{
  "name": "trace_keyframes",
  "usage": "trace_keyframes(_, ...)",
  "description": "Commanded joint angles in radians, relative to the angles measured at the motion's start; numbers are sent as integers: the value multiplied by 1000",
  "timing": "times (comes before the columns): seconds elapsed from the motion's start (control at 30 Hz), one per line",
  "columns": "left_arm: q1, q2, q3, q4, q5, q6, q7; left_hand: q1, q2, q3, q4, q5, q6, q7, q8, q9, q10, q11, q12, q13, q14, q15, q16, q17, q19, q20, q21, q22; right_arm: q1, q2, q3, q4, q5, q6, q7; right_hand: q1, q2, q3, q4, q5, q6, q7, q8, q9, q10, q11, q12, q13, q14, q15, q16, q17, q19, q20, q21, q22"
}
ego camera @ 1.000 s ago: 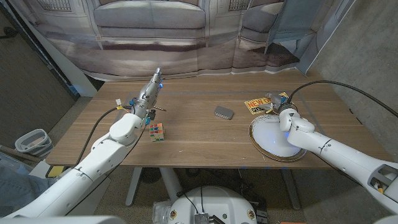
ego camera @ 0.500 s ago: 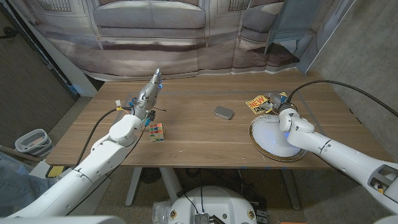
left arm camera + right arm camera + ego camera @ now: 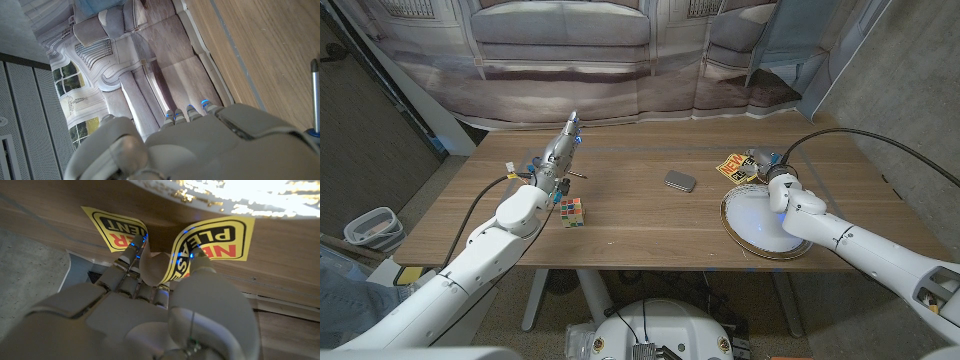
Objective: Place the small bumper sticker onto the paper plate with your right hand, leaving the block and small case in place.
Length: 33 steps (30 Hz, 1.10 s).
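Observation:
The yellow bumper sticker [image 3: 731, 167] [image 3: 212, 245] with red and black print is bent into a fold between the fingers of my right hand [image 3: 767, 172] [image 3: 150, 305], just beyond the far rim of the paper plate [image 3: 765, 225] [image 3: 240, 195]. The plate's white inside is bare and lit bluish. A coloured cube block [image 3: 572, 212] sits at the left part of the table, and the small grey case [image 3: 680, 181] lies in the middle. My left hand [image 3: 560, 152] [image 3: 200, 145] reaches out above the table behind the block, fingers straight, holding nothing.
The wooden table's far edge [image 3: 650, 124] runs under a printed backdrop. A thin metal rod [image 3: 314, 100] shows beside my left hand. A bin [image 3: 370, 227] stands on the floor at the left. Bare wood lies between the case and the plate.
The sticker lay flatter on the table a second ago; now my right hand pinches it and it is folded up and raised at one side. Block, case and left hand are unmoved.

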<state>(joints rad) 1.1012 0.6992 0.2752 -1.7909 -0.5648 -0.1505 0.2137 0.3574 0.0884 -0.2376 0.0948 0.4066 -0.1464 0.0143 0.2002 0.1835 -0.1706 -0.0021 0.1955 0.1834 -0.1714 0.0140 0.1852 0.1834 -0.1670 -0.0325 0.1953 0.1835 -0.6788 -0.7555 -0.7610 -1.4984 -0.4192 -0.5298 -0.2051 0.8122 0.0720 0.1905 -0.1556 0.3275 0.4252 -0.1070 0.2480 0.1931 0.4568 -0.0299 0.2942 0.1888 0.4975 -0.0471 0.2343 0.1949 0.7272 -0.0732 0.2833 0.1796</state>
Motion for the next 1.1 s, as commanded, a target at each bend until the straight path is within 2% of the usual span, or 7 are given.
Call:
trace_keyframes(0.03, -3, -6, 7, 9, 1, -4, -2, 6, 3, -7, -1, -2, 1, -2, -3, 4, -70, -6, 7, 4, -102, 8, 5, 2, -194, 4, 7, 2, -9, 1, 8, -7, -21, 12, -28, 36, 9, 18, -3, -14, 30, -1, 7, 2, 36, -5, 11, 3, 41, -87, 13, 5, 24, -81, 5, 6)
trace_keyframes(0.17, -11, -9, 11, 16, 2, -4, -6, 7, 3, -8, 0, -2, 1, -2, -3, 4, -70, -4, 7, 4, -102, 7, 5, 2, -195, 4, 7, 2, -12, 6, 9, -5, -31, 13, -46, 52, 18, 24, -2, -26, 59, -2, 12, 2, 67, -6, 19, 4, 63, -96, 15, 7, 33, -90, 5, 7)
trace_keyframes(0.27, -19, -13, 14, 23, 0, -3, -12, 7, 4, -9, 0, -2, 1, -2, -3, 4, -70, -4, 7, 4, -102, 8, 5, 2, -195, 4, 7, 2, -15, 7, 12, -5, -38, 18, -60, 69, 30, 32, -1, -38, 82, -10, 14, 2, 86, -20, 21, 4, 82, -101, 17, 9, 42, -97, 6, 8)
trace_keyframes(0.4, -27, -16, 18, 28, 3, -5, -14, 7, 4, -10, 0, -2, 2, -2, -3, 4, -72, -4, 6, 4, -103, 8, 5, 2, -195, 4, 7, 2, -17, 7, 15, -8, -45, 22, -71, 80, 36, 37, -1, -45, 100, -13, 17, 2, 99, -22, 24, 4, 93, -107, 17, 10, 44, -98, 6, 9)
trace_keyframes(0.7, -34, -18, 20, 36, -1, -3, -20, 8, 5, -11, 0, -2, 2, -1, -3, 4, -70, -4, 7, 4, -102, 7, 5, 2, -195, 4, 7, 2, -24, 7, 30, -15, -51, 32, -93, 95, 47, 44, 0, -58, 116, -18, 15, 2, 121, -27, 27, 4, 107, -117, 17, 12, 49, -105, 6, 10)
trace_keyframes(1.1, -49, -22, 28, 44, 3, -3, -29, 9, 6, -14, 1, -2, 2, -2, -3, 4, -69, -5, 8, 4, -103, 7, 5, 2, -196, 4, 7, 2, -50, -8, 54, -52, -53, 39, -114, 93, 52, 42, 10, -74, 126, -11, 11, 2, 128, -27, 25, 4, 106, -114, 11, 15, 52, -100, 6, 11)
